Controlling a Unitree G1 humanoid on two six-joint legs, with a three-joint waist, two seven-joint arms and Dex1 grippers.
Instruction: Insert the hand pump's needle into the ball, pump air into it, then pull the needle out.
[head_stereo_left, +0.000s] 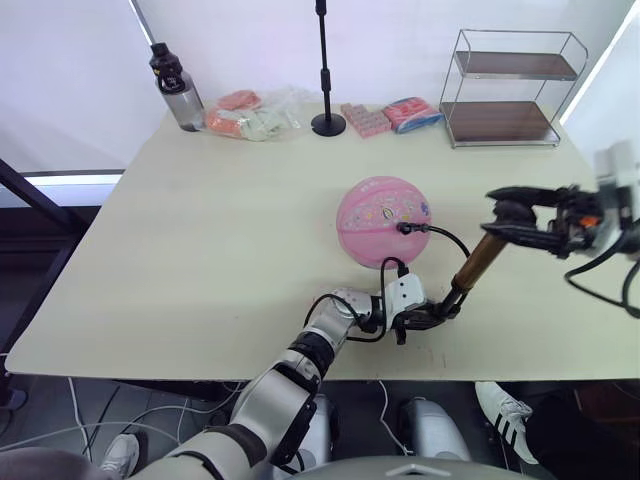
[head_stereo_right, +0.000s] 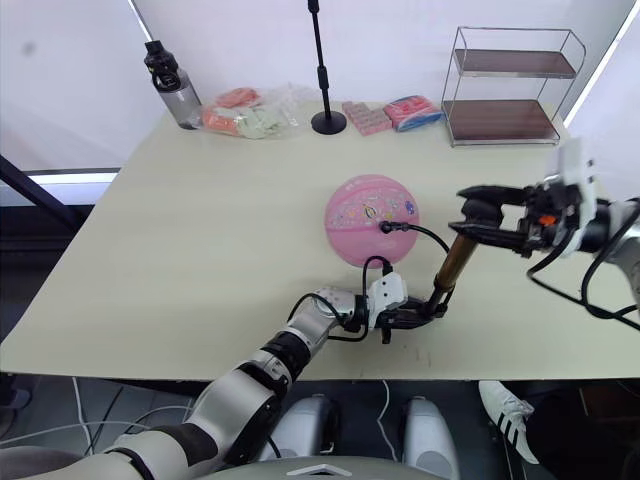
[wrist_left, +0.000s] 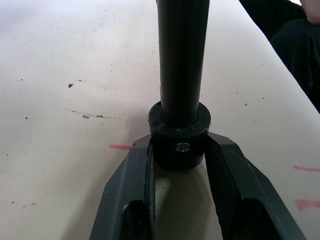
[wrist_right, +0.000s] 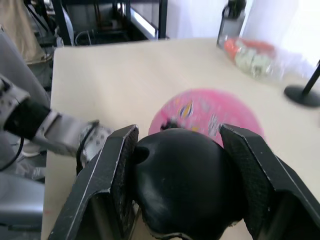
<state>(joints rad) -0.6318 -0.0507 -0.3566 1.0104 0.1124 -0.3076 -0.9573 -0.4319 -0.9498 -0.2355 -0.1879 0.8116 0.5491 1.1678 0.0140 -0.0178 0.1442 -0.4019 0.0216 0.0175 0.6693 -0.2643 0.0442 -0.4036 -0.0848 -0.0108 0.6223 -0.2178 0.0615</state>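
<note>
The pink ball (head_stereo_left: 384, 221) sits near the middle of the cream worktop (head_stereo_left: 200, 260), its black valve at about 3 o'clock on its face. The thin black hose (head_stereo_left: 440, 237) is plugged in there; the needle itself is too small to make out. The hose loops away from the valve toward 5 o'clock and drops to the foot of the hand pump (head_stereo_left: 479, 262).

The pump stands tilted, its gold-bronze barrel leaning from its base near the front edge up toward 1 o'clock. The left tool (head_stereo_left: 425, 316) is closed around the black base cap at the foot of the barrel; in the left wrist view the two fingers (wrist_left: 227, 165) press on either side of that cap (wrist_left: 179, 142), low against the worktop. The right tool (head_stereo_left: 512, 222) is clamped on the black T-handle (wrist_right: 182, 187) at the top of the pump; in the right wrist view its pads sit tight against both sides of the rounded handle, with the ball beyond it.

Along the back edge, from 11 o'clock to 1 o'clock: a dark-capped water bottle (head_stereo_left: 176, 87), a clear bag of orange and pale items (head_stereo_left: 250, 115), a black stand with a round foot (head_stereo_left: 327, 100), some pink and blue packets (head_stereo_left: 392, 116), and a two-tier wire shelf (head_stereo_left: 510, 88).
</note>
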